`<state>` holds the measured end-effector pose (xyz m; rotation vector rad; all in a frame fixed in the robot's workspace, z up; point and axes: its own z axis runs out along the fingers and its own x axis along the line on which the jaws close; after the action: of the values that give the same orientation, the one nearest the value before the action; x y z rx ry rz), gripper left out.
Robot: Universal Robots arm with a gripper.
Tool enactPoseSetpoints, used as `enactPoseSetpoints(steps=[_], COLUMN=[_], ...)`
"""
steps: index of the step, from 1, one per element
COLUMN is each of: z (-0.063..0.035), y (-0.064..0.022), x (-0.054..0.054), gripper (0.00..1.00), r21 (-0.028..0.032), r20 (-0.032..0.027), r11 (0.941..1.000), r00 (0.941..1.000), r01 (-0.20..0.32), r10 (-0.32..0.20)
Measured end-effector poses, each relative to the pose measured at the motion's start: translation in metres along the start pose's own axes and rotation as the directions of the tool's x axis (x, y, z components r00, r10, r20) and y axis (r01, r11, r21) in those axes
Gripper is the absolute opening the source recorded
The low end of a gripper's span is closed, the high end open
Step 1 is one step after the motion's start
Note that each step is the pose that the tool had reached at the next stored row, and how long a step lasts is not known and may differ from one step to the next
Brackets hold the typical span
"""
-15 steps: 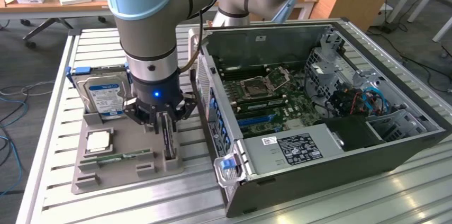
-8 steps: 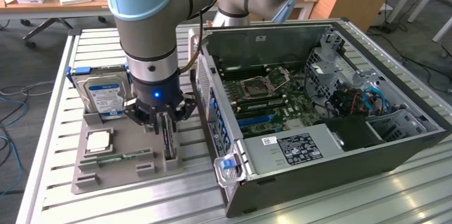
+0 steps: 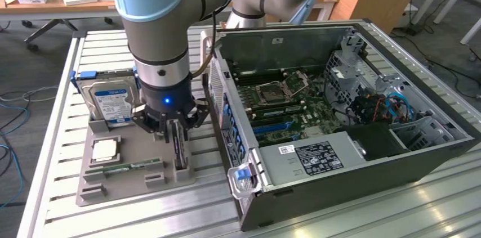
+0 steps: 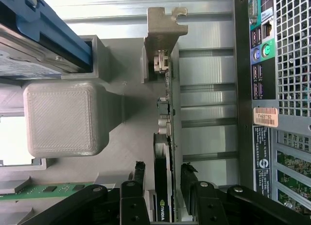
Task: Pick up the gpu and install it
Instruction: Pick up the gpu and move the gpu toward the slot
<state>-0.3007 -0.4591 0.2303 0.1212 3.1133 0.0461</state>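
The step in hand is the grasp itself. The pincer point(image 3: 177, 129) hangs low over the grey tray point(image 3: 120, 187) on the slatted metal counter point(image 3: 150, 218), jaws wide, straddling the gpu point(image 4: 163, 152). The gpu stands on its long edge in a slot along the tray edge that faces the open computer case point(image 3: 421, 153). In the wrist view a black fingertip point(image 4: 140, 172) sits on either side of the card with a thin gap between pad and card, so nothing is gripped yet. The card looks roughly centred between the pads, which is what a clean closure needs: both pads should meet it together rather than one pushing it sideways against the slot wall. The pads appear lined up with the black cooler block, a sounder place to press than the bare board with its small parts. The grip falls towards the end away from the silver bracket point(image 4: 165, 21), so I judge the card will want to droop at the bracket end unless it is held firmly. The slot walls are close, so any tilt could make the card bind. The hard drive point(image 3: 112, 100) stands upright near the tray's far corner, close beside the wrist, and the case wall is just beside the tray, leaving little room for sideways drift.
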Motion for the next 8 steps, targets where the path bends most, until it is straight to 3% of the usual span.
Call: enactPoseSetpoints(steps=[8], z=[0.0], y=[0.0], x=[-0.0004], gripper=[0.43], r21=[0.0], r20=[0.0], r11=[1.0], r00=[1.0], r01=[0.0], r10=[0.0])
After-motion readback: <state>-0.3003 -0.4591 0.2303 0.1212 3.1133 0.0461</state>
